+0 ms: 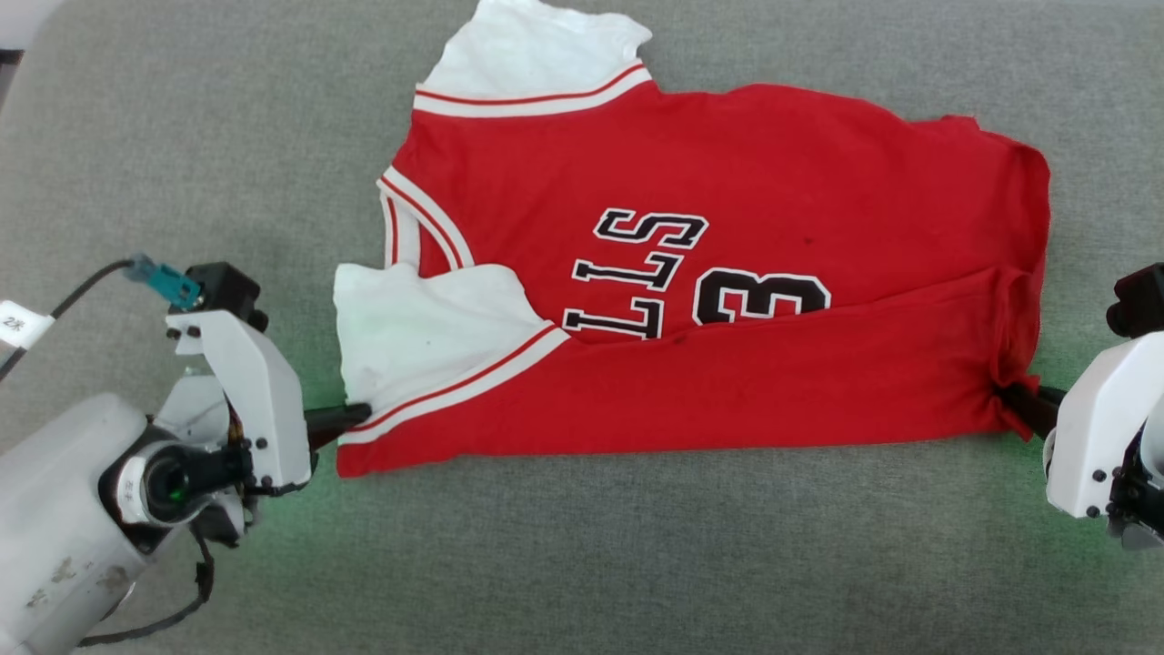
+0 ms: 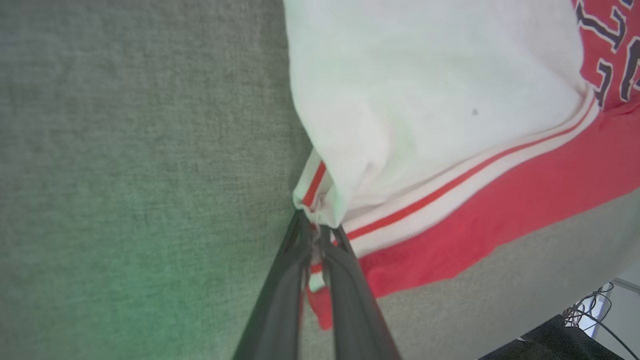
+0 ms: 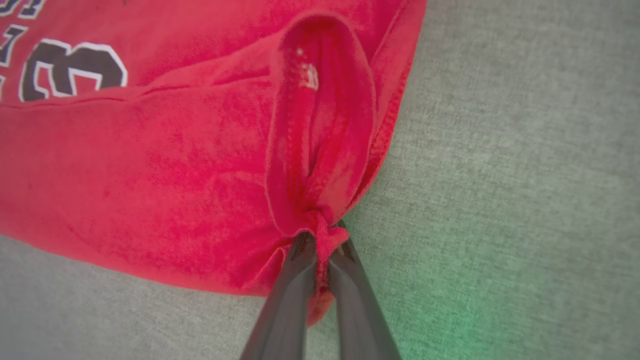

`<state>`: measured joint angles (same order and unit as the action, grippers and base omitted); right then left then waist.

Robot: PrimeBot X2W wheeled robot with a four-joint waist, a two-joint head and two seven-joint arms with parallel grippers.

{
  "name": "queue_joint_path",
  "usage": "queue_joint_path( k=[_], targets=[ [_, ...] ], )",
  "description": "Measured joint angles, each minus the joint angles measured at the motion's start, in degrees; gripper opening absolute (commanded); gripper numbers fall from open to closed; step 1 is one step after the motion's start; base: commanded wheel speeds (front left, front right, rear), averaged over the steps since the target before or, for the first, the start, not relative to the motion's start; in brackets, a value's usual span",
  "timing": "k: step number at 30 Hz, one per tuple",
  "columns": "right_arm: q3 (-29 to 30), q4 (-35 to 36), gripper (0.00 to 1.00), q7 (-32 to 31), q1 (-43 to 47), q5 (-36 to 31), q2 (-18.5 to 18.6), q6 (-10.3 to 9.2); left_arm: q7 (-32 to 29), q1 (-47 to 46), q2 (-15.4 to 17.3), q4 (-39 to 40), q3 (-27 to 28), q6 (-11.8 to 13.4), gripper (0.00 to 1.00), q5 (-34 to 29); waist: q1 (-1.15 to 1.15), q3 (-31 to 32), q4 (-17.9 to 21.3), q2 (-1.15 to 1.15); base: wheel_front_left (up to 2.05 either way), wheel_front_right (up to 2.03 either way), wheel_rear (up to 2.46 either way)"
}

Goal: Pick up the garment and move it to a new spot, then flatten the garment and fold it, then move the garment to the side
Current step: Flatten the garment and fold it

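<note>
the garment (image 1: pixel 727 182) lies lengthwise across the grey surface (image 1: pixel 582 564) between my tools, left tool (image 1: pixel 359 416) clamped on its near sleeve corner, right tool (image 1: pixel 1011 397) on its near hem corner.

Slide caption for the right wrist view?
Right arm's fingers pinch a bunched corner of the red jersey on the grey cloth surface.

From my remote desk: black, white-edged block letters (image 1: pixel 637 271) on the red garment (image 1: pixel 818 182) read "LLS", lying sideways in my head view. Next to them stands a large numeral "3" (image 1: pixel 762 296), its edge cut off by a fold of the cloth; my right wrist view also catches it. A white tag (image 1: pixel 18 325) on a cable (image 1: pixel 86 287) shows a "2", the rest too small to read.
</note>
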<state>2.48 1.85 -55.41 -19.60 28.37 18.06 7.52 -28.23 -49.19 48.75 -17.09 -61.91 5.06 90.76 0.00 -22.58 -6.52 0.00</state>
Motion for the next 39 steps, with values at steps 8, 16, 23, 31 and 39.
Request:
queue_joint_path(
  k=[8,16,23,31,39],
  targets=[
    [0.3,1.9,0.00,-2.3,2.3,1.6,0.8,0.00,-1.1,1.3,2.7,4.4,-0.3,2.5,0.00,0.2,0.00,2.1,0.4,0.00,0.00,0.00,0.00],
    [0.5,5.1,0.00,-5.2,6.1,2.9,2.0,0.00,-1.8,2.6,6.4,10.3,-0.5,5.7,0.00,0.2,0.00,4.0,0.9,0.00,0.00,0.00,0.00],
    [2.3,8.7,0.00,-8.2,10.1,3.9,2.7,0.00,-1.5,4.0,8.4,14.7,-0.8,8.3,0.00,0.2,0.00,4.7,1.3,0.00,0.00,0.00,0.00],
    [2.2,9.4,0.48,-7.2,11.2,3.3,1.3,0.00,-0.7,5.0,7.7,14.1,-1.1,8.8,0.67,0.2,0.00,4.8,1.9,0.00,0.00,0.00,0.00],
    [0.7,9.1,1.00,-5.5,11.2,3.0,1.4,0.00,-1.0,4.6,7.1,12.4,-1.2,9.1,1.00,-0.6,0.00,5.3,2.3,0.00,0.00,0.00,0.00]
  ],
)
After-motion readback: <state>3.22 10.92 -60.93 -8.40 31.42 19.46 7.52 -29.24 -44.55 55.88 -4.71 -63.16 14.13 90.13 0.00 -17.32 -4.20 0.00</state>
